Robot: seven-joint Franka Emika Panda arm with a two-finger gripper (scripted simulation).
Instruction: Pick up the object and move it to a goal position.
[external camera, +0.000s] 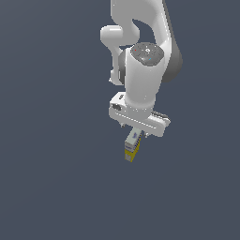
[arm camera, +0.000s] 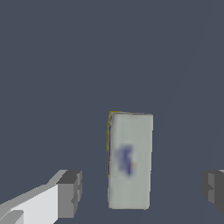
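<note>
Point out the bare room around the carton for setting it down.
Bare grey floor spreads on every side of the carton. Only crowded spot: directly under the arm, where the open gripper straddles the carton, a gap either side.

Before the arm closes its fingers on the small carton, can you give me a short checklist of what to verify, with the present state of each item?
1. Fingers open: ok. In the wrist view the two grey fingers stand wide apart, with the gripper open.
2. Small rectangular carton with yellow body and white-grey, blue-printed top between the fingers: ok, it lies in the gap, touching neither.
3. Carton centred in the gap: not ok, it sits somewhat nearer one finger.
4. Gap wider than the carton: ok, there is room on both sides.
5. Fingers low enough to grip the sides: cannot tell; the exterior view shows the carton just under the hand.
6. Goal position visible: not ok, neither view shows any marker.
</note>
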